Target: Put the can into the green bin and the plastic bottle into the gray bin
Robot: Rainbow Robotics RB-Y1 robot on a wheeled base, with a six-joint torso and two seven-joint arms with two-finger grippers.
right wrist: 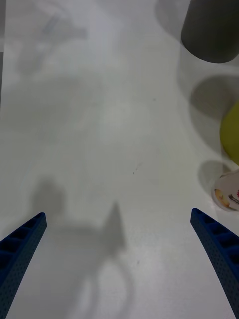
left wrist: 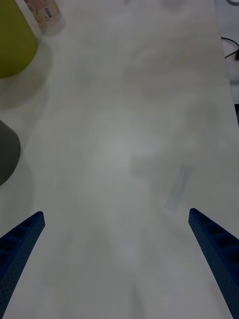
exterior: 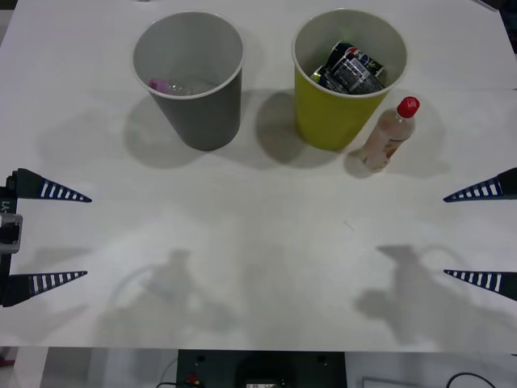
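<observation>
Bright, even light from overhead falls on the white worktop (exterior: pixel 258 267). Soft double shadows spread beside the gray bin (exterior: pixel 194 81), the green bin (exterior: pixel 343 81) and the plastic bottle (exterior: pixel 389 133), and blurred arm shadows lie along the near edge. A mild sheen washes out the worktop's middle in the wrist views, where the surfaces look slightly soft.

Overhead front, low wrists (shared table (exterior: pixel 258 267))

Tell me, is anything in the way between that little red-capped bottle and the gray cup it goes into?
Yes. The green bin stands between the plastic bottle and the gray bin. The open right gripper has bare table up to the bottle.
</observation>
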